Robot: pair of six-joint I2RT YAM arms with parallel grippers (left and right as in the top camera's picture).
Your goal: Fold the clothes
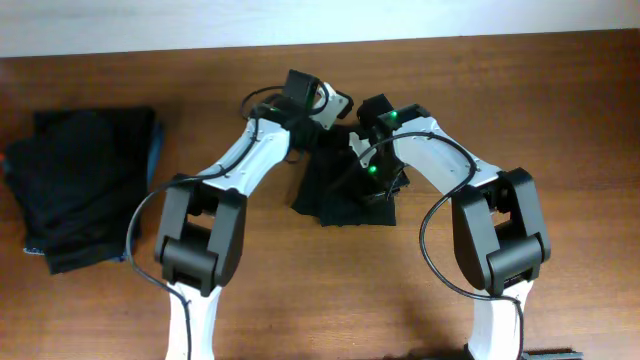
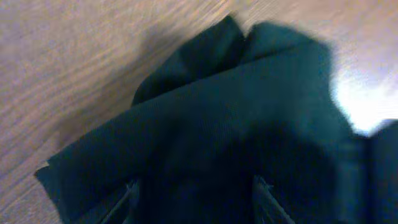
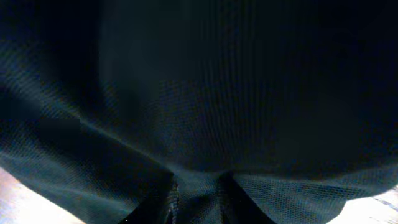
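Observation:
A crumpled black garment (image 1: pixel 335 200) lies on the wooden table (image 1: pixel 520 90) at the centre. Both arms meet over it. My left gripper (image 1: pixel 322 128) hangs over the cloth's top left part. In the left wrist view its fingers (image 2: pixel 196 196) stand wide apart above the black garment (image 2: pixel 236 106). My right gripper (image 1: pixel 360 160) is at the bottom right part. In the right wrist view its fingers (image 3: pixel 198 199) are close together, pinching a ridge of the black garment (image 3: pixel 217 81). A dark folded stack (image 1: pixel 85 185) with a teal-blue edge (image 1: pixel 156 150) sits at the far left.
Bare wood lies in front of the garment and to its right. A pale wall band (image 1: pixel 300 20) runs along the table's far edge. The arm bases stand at the near edge.

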